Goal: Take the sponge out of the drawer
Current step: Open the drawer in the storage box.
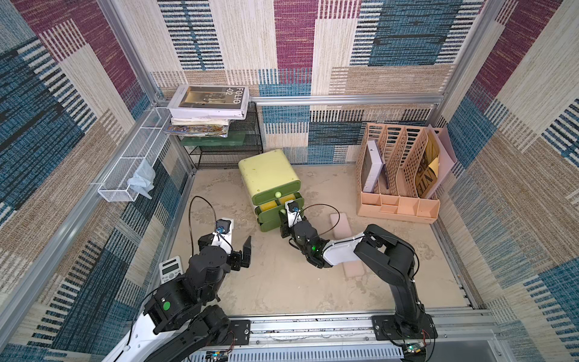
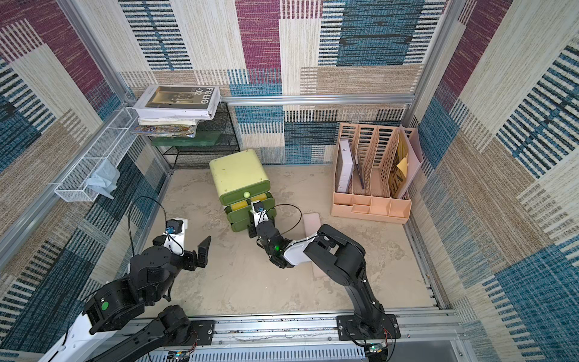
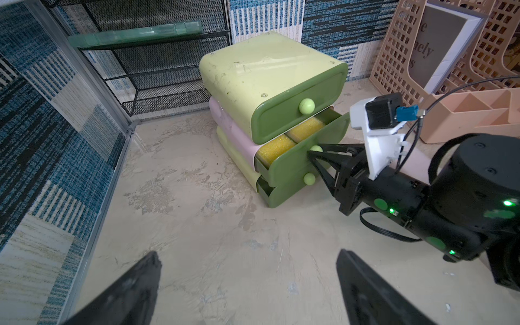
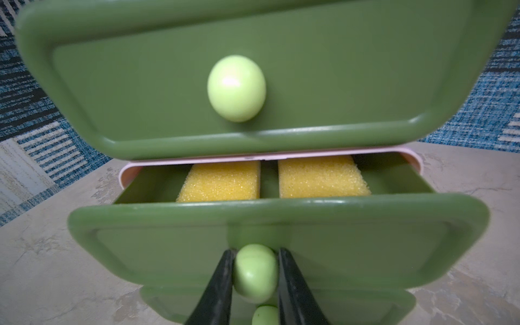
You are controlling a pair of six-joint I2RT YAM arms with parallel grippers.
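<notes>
- Our right hand (image 4: 255,253) is clenched on the round knob (image 4: 254,277) of the middle drawer (image 4: 365,225), which stands partly pulled out.
- The knob is smooth and ball-shaped, so we judge the fingers could slide off it if the pull goes off-axis.
- Our left hand (image 3: 247,256) is released, with its jaws wide, and it hovers over the surface (image 3: 225,225) well apart from the drawer unit (image 1: 268,175). Nothing braces the unit, so a hard pull may drag or tip the whole stack rather than slide the drawer.
- The yellow sponge pieces (image 4: 222,183) lie inside the middle drawer, partly under the overhanging top drawer (image 4: 140,84). If the drawer stays this far in, a hand reaching down may strike that front or pinch only a corner of foam.
- Pulled too far, the drawer might leave its shell and drop.
- Count: one drawer unit with three drawers, the bottom drawer (image 3: 281,197) being slightly open.
- Count: three pale knobs, one per drawer.
- Count: two yellow foam strips with a gap between them. They look like separate sponges.
- Count: two hands, one gripping and one free.
</notes>
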